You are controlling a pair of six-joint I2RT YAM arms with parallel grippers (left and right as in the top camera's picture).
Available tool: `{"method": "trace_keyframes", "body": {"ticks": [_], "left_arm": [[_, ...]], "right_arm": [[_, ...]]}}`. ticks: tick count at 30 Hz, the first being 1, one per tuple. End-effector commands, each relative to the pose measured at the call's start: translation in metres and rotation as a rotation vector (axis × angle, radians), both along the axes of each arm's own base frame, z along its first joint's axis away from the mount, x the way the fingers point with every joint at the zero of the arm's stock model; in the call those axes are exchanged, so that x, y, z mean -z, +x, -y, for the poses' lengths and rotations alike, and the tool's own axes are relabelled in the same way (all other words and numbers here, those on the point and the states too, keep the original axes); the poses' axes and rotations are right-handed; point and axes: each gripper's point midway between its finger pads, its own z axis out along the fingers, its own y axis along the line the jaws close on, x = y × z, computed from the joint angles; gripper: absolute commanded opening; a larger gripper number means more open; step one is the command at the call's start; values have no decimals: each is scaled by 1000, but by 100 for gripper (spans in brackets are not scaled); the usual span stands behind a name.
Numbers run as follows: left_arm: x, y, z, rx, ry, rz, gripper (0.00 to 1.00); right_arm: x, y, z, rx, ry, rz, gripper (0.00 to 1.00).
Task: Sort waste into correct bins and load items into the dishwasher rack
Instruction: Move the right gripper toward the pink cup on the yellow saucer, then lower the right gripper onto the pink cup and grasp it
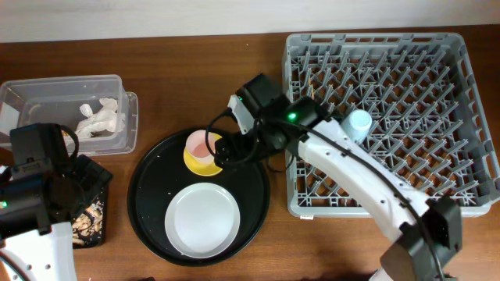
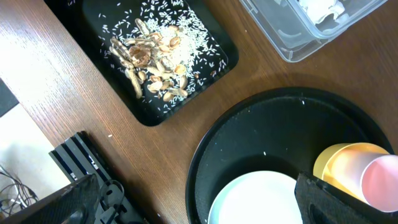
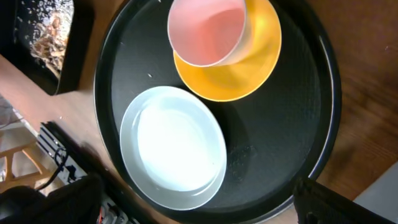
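The pink cup [image 1: 198, 144] stands on the yellow saucer [image 1: 201, 163], on the round black tray [image 1: 152, 187]. The grey-white plate [image 1: 202, 218] lies in front of them. My right gripper [image 1: 225, 149] is open and empty, just right of the cup; its wrist view shows the cup [image 3: 208, 31], saucer [image 3: 249, 78] and plate [image 3: 174, 146] below. The light-blue cup [image 1: 358, 122] sits in the grey rack [image 1: 437, 55]. My left gripper [image 2: 193, 214] is open and empty, over the wood between the shallow black tray [image 2: 149, 118] of food scraps [image 2: 152, 59] and the round tray. I cannot make out the chopsticks.
The clear tub [image 1: 117, 82] at far left holds the white tissue [image 1: 100, 119]; it also shows in the left wrist view [image 2: 292, 43]. The left arm [image 1: 39, 195] covers most of the shallow black tray. The table's front edge is near the round tray.
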Motion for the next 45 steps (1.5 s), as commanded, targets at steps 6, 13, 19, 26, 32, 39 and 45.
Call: {"method": "trace_keyframes", "body": {"ticks": [6,13,19,26,32,39,45], "left_arm": [[-6,-2,-3,-7,20,15,99],[-6,-2,-3,-7,20,15,99],[-6,-2,-3,-7,20,15,99],[-6,-2,-3,-7,20,15,99],[-6,-2,-3,-7,20,15,99],[-6,-2,-3,-7,20,15,99],[-6,-2,-3,-7,20,15,99]], "right_arm": [[-25,2,-34,-73,189,35,98],[-30,39,-69,-39,-19,515,93],[28,51,-108,-32,-118,595,85],[84,41,-122,-78,-179,535,61],[98,40,-122,-86,-199,519,49],[104,43,-124,-84,-215,521,29],[91,47,-122,-74,-236,529,4]]}}
